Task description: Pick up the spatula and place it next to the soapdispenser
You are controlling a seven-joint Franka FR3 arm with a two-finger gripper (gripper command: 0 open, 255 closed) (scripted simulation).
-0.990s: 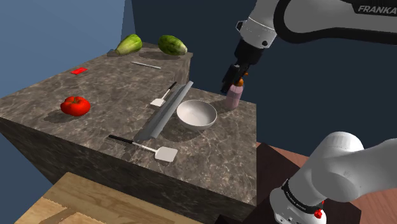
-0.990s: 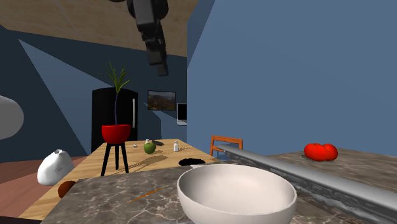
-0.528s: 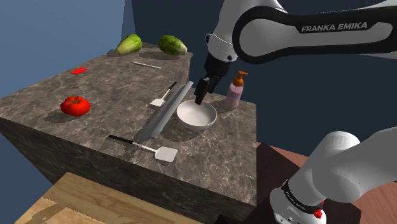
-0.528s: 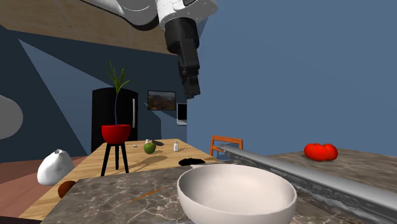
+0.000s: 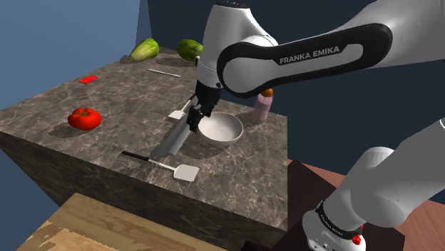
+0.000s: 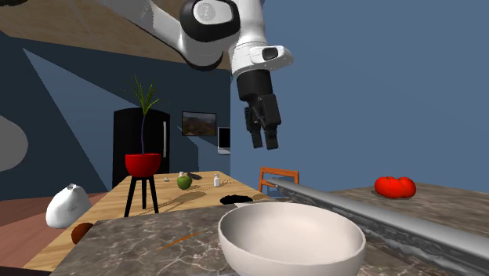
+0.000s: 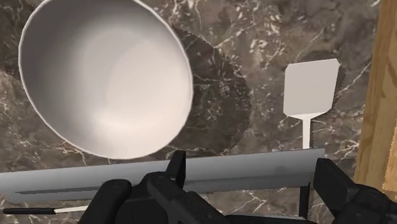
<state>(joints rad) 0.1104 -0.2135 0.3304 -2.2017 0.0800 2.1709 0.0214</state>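
Two spatulas lie on the marble counter [image 5: 107,93]. One has its white blade [image 5: 187,171] near the counter's front edge and a dark handle running toward the shoulder view's left; its blade [image 7: 310,89] lies ahead of the gripper, beside the bowl. The other spatula [image 5: 177,113] lies farther back, partly hidden by the hand. The pink soap dispenser [image 5: 262,108] with an orange pump stands at the counter's right edge, partly behind the arm. My gripper [image 5: 193,123] [image 6: 263,143] [image 7: 251,181] hangs open and empty above the long grey bar [image 5: 173,140], next to the white bowl [image 5: 221,128].
The bowl [image 7: 105,76] [image 6: 291,239] sits between the bar [image 7: 165,175] and the dispenser. A red tomato [image 5: 84,118] [image 6: 395,187] lies at the shoulder view's left; two green melons [image 5: 145,50], a red card [image 5: 88,79] and a thin rod [image 5: 164,73] are farther back. Wooden floor [image 7: 382,95] shows past the counter edge.
The arm has swung from above the soap dispenser toward the shoulder view's left and lower, crossing the bowl to hover over the grey bar. Nothing on the counter has moved.
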